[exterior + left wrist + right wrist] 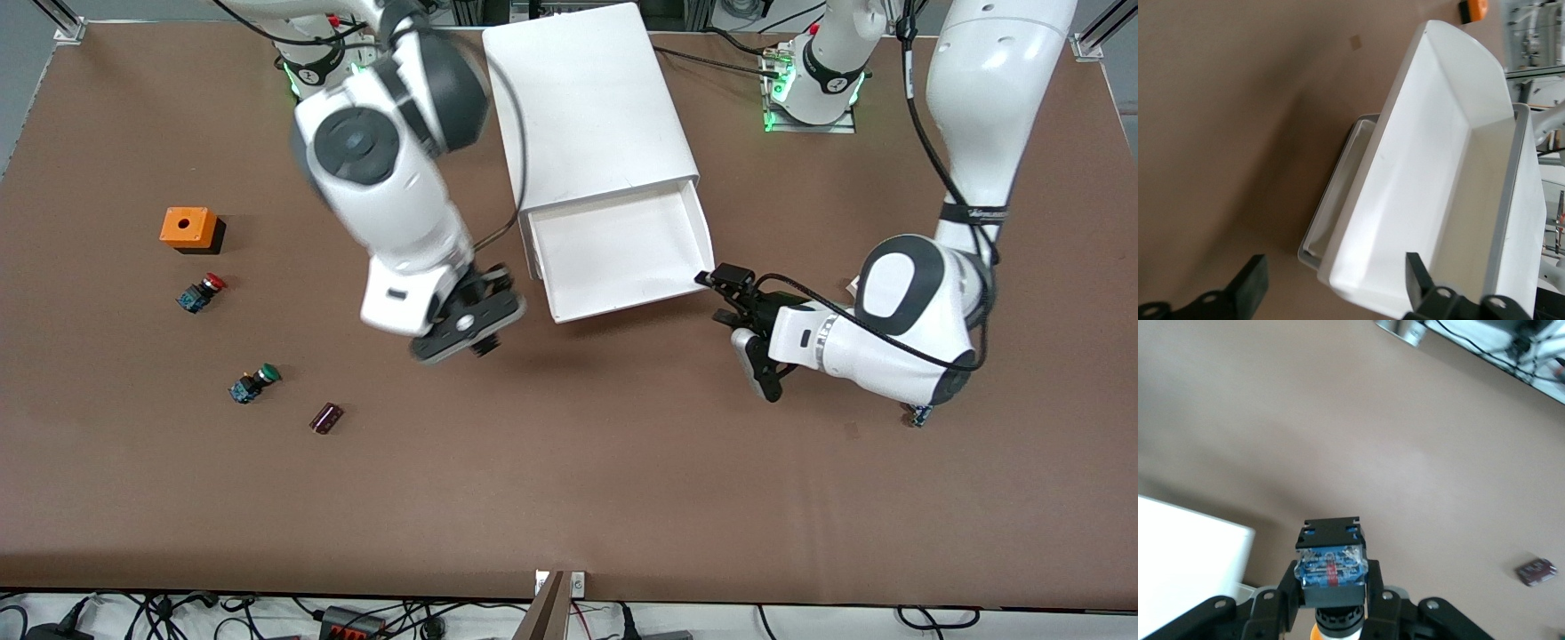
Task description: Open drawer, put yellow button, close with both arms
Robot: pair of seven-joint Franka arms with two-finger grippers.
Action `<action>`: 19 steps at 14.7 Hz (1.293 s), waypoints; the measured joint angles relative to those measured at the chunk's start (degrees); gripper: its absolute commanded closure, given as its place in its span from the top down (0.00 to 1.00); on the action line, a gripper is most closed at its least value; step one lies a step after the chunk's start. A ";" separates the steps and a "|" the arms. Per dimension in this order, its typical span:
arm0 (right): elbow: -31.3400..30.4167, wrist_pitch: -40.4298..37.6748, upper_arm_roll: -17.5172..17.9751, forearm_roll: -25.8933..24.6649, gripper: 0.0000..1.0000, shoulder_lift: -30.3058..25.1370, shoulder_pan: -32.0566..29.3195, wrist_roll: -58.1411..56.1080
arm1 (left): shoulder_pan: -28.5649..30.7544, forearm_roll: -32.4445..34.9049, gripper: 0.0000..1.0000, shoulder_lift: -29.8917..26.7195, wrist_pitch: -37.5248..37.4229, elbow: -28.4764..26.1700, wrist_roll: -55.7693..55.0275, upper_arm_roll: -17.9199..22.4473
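Note:
The white cabinet (pixel 587 107) stands at the middle of the table near the arms' bases. Its top drawer (pixel 613 253) is pulled out and holds nothing. My right gripper (pixel 484 311) hovers over the table beside the open drawer, toward the right arm's end. In the right wrist view it (pixel 1331 600) is shut on the yellow button (pixel 1331 563), black-and-blue body outward, and the drawer's corner (pixel 1185 553) shows close by. My left gripper (pixel 742 324) is open at the drawer's front corner toward the left arm's end. In the left wrist view it (pixel 1335 287) straddles the drawer (pixel 1425 200).
Toward the right arm's end lie an orange box (pixel 188 228), a red-capped button (pixel 202 292), a green-capped button (pixel 253 383) and a small dark maroon part (pixel 326 418). A small blue object (pixel 918 414) lies under the left arm's elbow.

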 measured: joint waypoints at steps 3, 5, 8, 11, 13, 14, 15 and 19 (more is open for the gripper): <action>0.35 0.93 -0.01 -0.01 0.00 0.10 4.50 3.11 | -0.09 7.20 1.00 -1.71 -4.43 3.29 -11.28 -0.07; 0.34 2.22 0.00 -0.01 0.00 0.45 7.00 3.80 | -0.16 14.73 1.00 -3.66 -6.42 3.89 -17.41 -0.23; 0.32 4.05 -0.11 -0.01 0.00 1.84 10.52 10.14 | -0.87 27.70 1.00 -6.18 -7.18 3.94 -24.90 -0.81; 0.35 5.15 -0.15 -0.02 0.00 3.72 13.09 17.69 | -2.18 34.09 1.00 -6.92 -6.90 4.82 -32.50 -0.88; 0.36 5.14 -0.16 -0.01 0.00 4.54 13.59 20.80 | -2.13 34.58 1.00 -6.27 -5.46 6.85 -34.15 -0.51; 0.36 5.08 -0.16 0.00 0.00 4.92 13.63 22.53 | -1.98 34.58 1.00 -5.61 -4.02 7.69 -34.44 -0.23; 0.35 5.01 -0.16 0.00 0.00 5.35 13.61 24.18 | -1.77 34.58 1.00 -4.78 -2.93 8.34 -34.90 -0.14; 0.35 3.63 0.10 1.53 0.00 7.09 13.65 29.13 | -1.86 34.59 1.00 -2.90 -1.85 9.00 -37.63 -0.14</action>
